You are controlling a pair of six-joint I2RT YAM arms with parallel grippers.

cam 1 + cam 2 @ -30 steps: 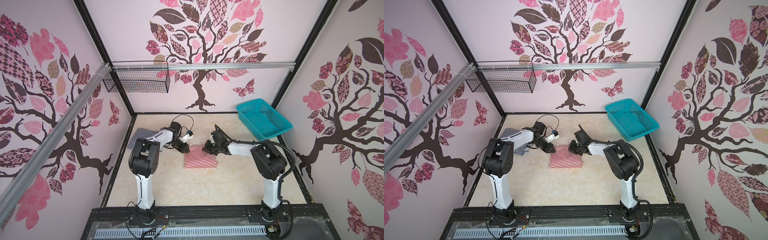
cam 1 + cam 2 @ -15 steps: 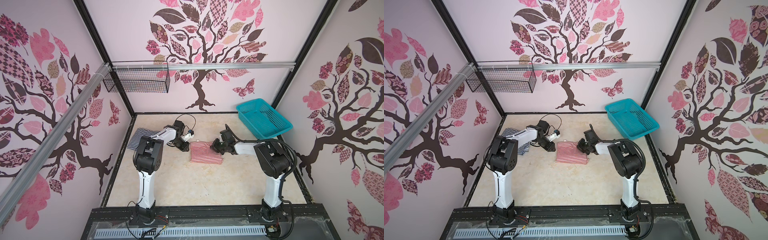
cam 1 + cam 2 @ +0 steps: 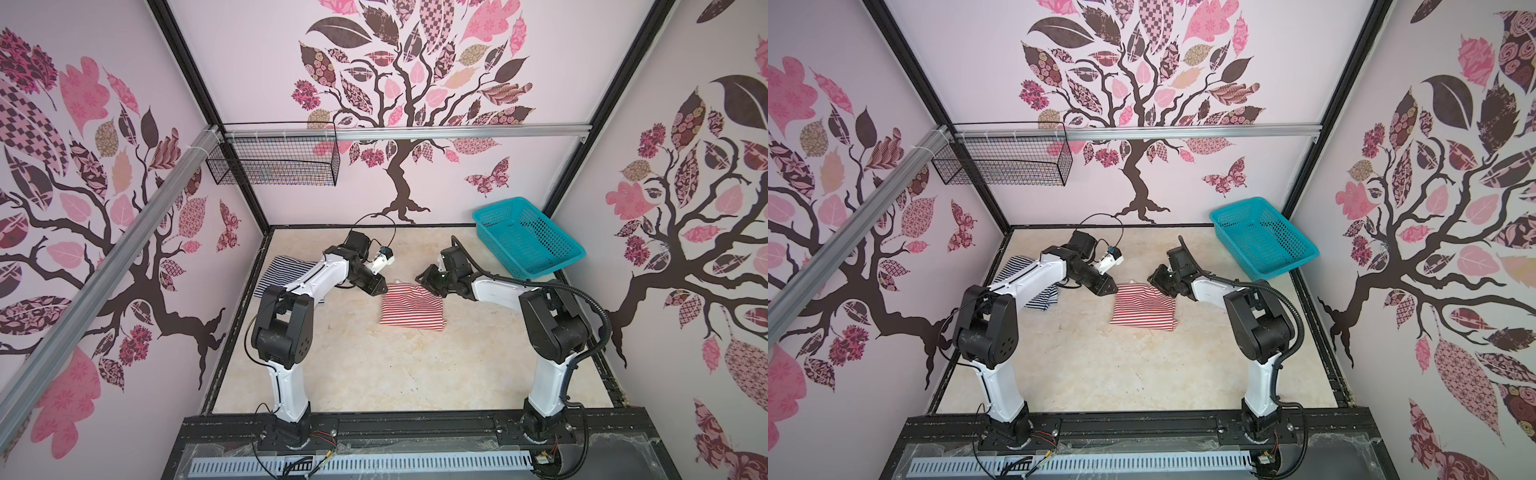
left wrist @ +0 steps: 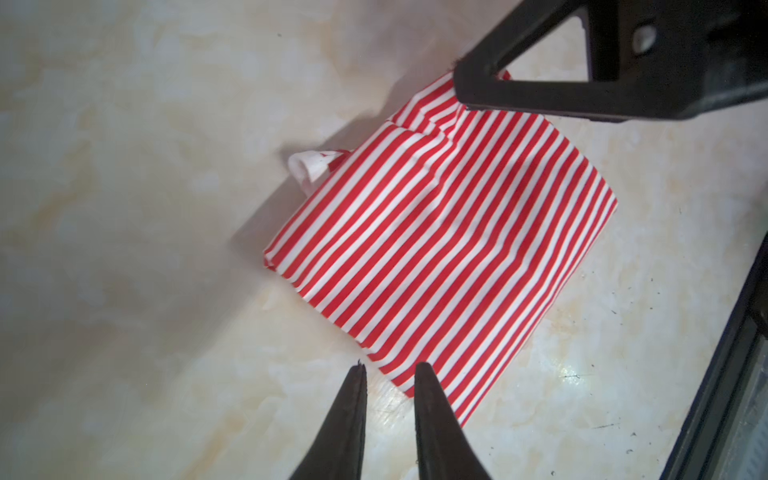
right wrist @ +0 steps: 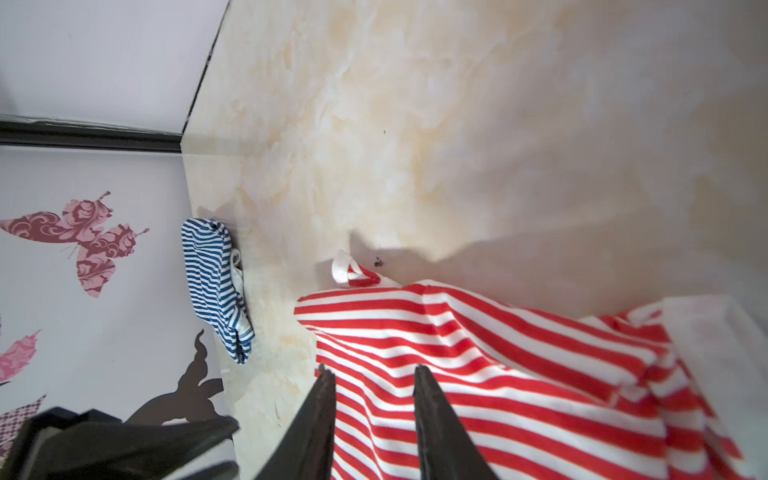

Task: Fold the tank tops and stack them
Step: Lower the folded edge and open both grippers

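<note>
Clock set on a top view, twelve at the back wall. Navy-and-white tank top (image 3: 279,270) lies at ten o'clock on the table (image 3: 353,365), close to the left wall, its near part hidden under the left arm. Left gripper (image 4: 388,368) hangs well above the table just off the ten o'clock corner of the red-and-white tank top (image 3: 411,307). Its jaws stand a narrow gap apart with nothing between them, tips over bare table right beside the cloth's corner. The red-and-white tank top rests near the table's centre, a little toward twelve, folded to a rough rectangle, stripes running across. It sits well apart from the navy one. A pale edging loop (image 4: 309,166) pokes out from its twelve o'clock edge. Right gripper (image 5: 372,370) sits over the one o'clock corner of the red top, jaws parted moderately, striped cloth showing in the gap. The cloth puckers up toward one finger there; whether that finger touches it cannot be told. Teal basket (image 3: 555,264) stands at two o'clock, in the back right corner.
</note>
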